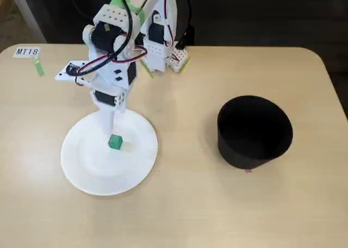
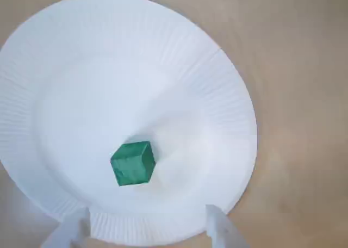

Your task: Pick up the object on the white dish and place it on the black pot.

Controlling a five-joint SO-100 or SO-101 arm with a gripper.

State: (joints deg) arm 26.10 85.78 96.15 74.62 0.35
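A small green cube [image 1: 115, 142] lies near the middle of a white paper plate [image 1: 87, 166] on the left of the table in the fixed view. My white gripper [image 1: 111, 129] points down just behind the cube, above the plate. In the wrist view the cube [image 2: 133, 163] sits on the plate [image 2: 206, 95], a little ahead of my gripper [image 2: 147, 219]. The fingertips [image 2: 216, 226] are spread wide at the bottom edge, with nothing between them. The black pot [image 1: 254, 131] stands upright and apart at the right of the table; I see nothing inside it.
The arm's base and its cables [image 1: 157, 36] stand at the table's back edge. A label reading MT18 [image 1: 26, 51] and a strip of green tape [image 1: 39, 67] are at the back left. Bare wooden tabletop [image 1: 185, 204] lies between plate and pot.
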